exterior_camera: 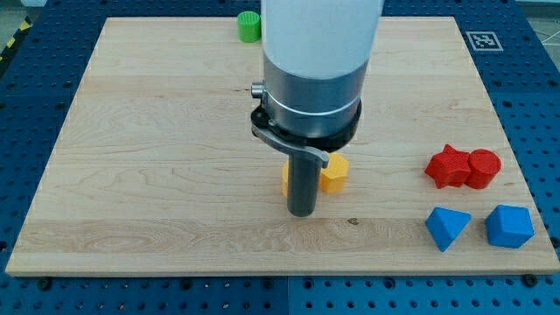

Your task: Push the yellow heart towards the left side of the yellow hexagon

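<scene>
Nearest us, off to the right of my tip and a little lower in the view, sit two blue blocks side by side: a blue wedge-like block (447,227) and a chunkier blue block (509,226), well apart from the action. Now we look to my tip (302,213), the rod's lower end planted on the wooden board (157,175). We have no claw here, only the bare rod, so it grips nothing. Just behind the rod, to its right, we see the yellow hexagon (334,173). A sliver of yellow (286,178) peeks out at the rod's left edge; we cannot make out its shape. Farther right, above the blues, a red star-like block (447,166) touches a red cylinder (484,168). Far up beyond the arm sits a green block (249,26), by the board's top edge.
</scene>
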Available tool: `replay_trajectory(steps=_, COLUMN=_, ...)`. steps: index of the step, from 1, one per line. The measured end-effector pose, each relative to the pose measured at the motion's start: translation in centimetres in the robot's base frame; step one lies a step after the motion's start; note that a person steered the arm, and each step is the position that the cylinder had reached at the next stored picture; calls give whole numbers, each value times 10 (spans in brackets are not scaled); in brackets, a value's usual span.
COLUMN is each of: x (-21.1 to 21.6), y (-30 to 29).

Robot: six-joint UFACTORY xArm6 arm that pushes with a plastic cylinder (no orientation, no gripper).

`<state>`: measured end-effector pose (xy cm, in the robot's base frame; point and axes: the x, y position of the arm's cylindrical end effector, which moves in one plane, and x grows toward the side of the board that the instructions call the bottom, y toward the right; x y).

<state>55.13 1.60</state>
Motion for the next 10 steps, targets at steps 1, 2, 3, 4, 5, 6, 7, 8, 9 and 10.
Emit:
replay_trajectory(steps=1, x=-8, y=-10)
replay_trajectory(steps=2, x=-12, y=-19)
replay_trajectory(steps=3, x=-20, y=-30)
replay_trajectory(steps=4, x=-28, y=-37)
replay_trajectory(steps=5, x=-35, y=-43)
replay_trajectory(steps=6, x=-41, y=-48)
replay_trajectory(steps=7, x=-60, y=-42)
replay_trajectory(steps=8, x=-74, y=-10)
replay_trajectory(steps=9, x=-74, y=45)
replay_trajectory(steps=10, x=-71, y=83)
